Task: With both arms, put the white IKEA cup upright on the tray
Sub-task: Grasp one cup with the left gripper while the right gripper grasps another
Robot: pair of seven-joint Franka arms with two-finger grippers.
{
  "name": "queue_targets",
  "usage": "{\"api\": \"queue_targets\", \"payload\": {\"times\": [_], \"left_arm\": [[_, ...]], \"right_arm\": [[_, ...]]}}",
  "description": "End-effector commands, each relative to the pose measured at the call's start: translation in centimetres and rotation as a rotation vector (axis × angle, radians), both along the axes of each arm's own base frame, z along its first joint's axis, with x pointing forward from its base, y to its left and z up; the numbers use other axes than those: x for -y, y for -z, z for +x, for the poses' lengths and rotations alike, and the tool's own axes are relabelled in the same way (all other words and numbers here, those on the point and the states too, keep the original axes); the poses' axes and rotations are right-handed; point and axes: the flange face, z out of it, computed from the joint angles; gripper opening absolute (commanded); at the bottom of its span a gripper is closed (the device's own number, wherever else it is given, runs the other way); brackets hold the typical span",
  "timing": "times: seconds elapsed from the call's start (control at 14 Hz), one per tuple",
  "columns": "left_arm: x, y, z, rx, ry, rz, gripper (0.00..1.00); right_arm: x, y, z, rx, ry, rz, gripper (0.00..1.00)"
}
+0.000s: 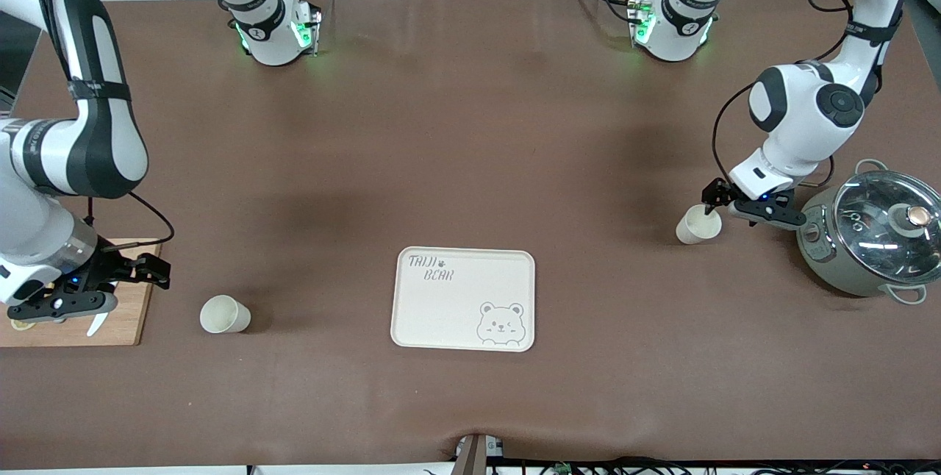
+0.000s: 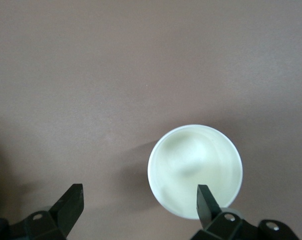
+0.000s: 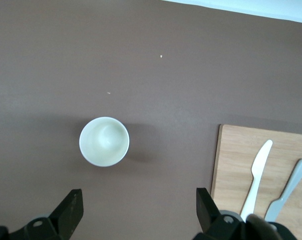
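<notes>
Left wrist view | we see left tool (image 2: 138, 202) spread apart, one finger above the rim of upright white cup (image 2: 194, 170) on table (image 2: 116, 75) | tray (image 1: 463, 298) lies mid-table, toward the right arm | right tool (image 1: 92, 287) spread apart over cutting board (image 1: 129, 320), its own cup (image 1: 224, 314) beside.

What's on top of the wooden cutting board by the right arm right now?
On the wooden cutting board lie a white knife and a grey utensil. The open right tool hangs over the board's edge and covers their handle ends. The front view adds little more.
</notes>
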Motion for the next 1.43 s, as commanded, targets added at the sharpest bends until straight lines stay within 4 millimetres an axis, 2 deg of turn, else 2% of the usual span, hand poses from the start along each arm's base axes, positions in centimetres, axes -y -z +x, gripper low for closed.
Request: {"api": "queue_targets", "payload": {"times": [0.0,0.21,0.43,0.5,0.57,0.64,0.79,1.36], "left_arm": [[-0.1,1.1,1.0,0.011,0.016,0.003,1.0],[-0.2,2.3,1.5,0.009,0.032,0.005,1.0],[-0.6,2.4,1.6,0.01,0.026,0.003,1.0],[-0.7,2.6,1.4,0.006,0.005,-0.004,0.58],[-1.1,2.7,1.3,0.004,0.007,-0.003,0.03],[-1.5,2.5,1.2,0.012,-0.006,-0.003,0.0],[-1.4,2.6,0.9,0.01,-0.015,-0.005,0.0],[-1.2,2.3,1.1,0.019,-0.039,-0.01,0.0]], "right_arm": [[0.4,2.1,1.2,0.024,-0.005,0.006,1.0],[-0.1,5.9,2.4,0.067,-0.015,0.006,1.0],[-0.7,8.9,2.9,0.077,-0.02,0.011,1.0],[-0.9,9.6,3.1,0.086,-0.022,0.011,1.0],[-0.9,10.4,3.2,0.094,-0.022,0.012,1.0],[-0.8,10.9,3.3,0.1,-0.021,0.012,1.0],[-1.0,11.0,3.4,0.1,-0.024,0.013,1.0],[-1.3,13.8,3.7,0.073,-0.061,0.006,1.0]]}}
